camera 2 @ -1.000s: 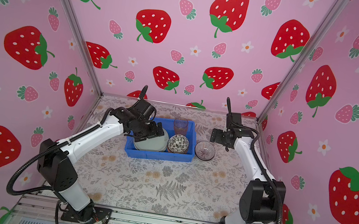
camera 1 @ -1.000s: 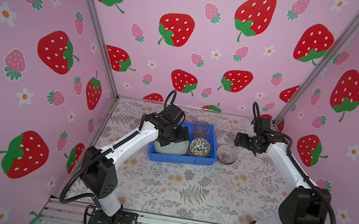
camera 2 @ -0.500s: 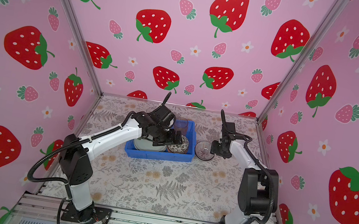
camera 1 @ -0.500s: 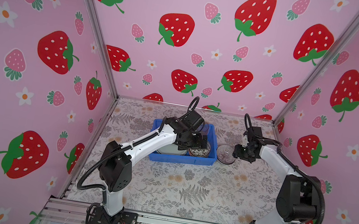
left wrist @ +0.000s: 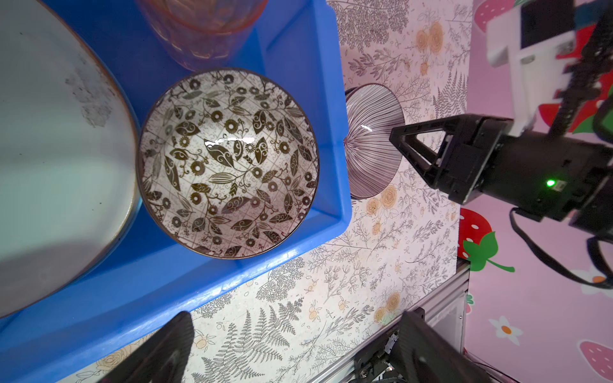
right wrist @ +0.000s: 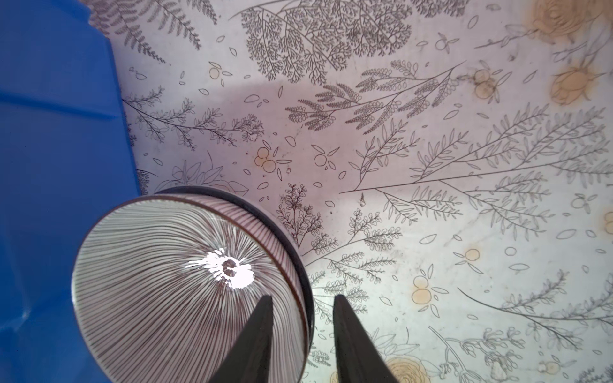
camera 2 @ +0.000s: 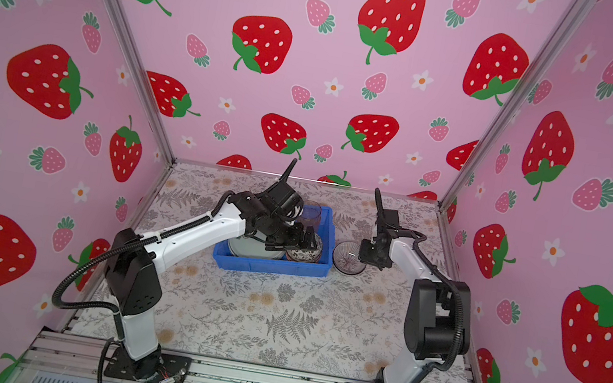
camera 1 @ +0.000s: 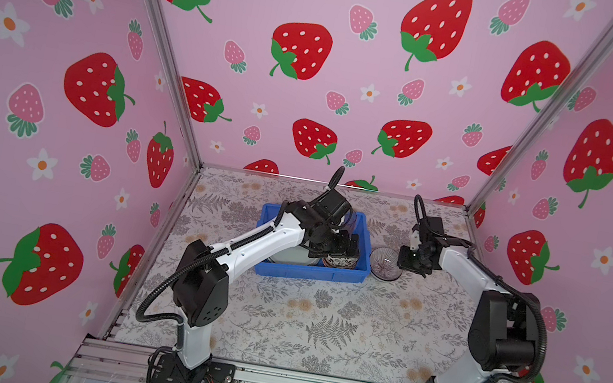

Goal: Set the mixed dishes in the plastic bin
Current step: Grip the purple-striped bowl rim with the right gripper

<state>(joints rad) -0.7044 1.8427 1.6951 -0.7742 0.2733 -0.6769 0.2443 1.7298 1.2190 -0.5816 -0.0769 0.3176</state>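
Right gripper [right wrist: 302,300] has dropped onto the striped bowl [right wrist: 172,291], jaws narrowed astride its rim; we can't tell if they bite yet. It sits on the table [camera 1: 317,321] just beside the bin [camera 1: 308,273]. Left gripper [left wrist: 300,316] hangs spread over the bin. Lift next, we reckon.

Floral table [camera 1: 315,329]: bin [camera 1: 307,275], bowl [camera 1: 385,262], perhaps touching.

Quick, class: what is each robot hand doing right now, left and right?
Left hand: open, holding nothing.
Right hand: astride the rim of the striped bowl; whether it grips cannot be told.
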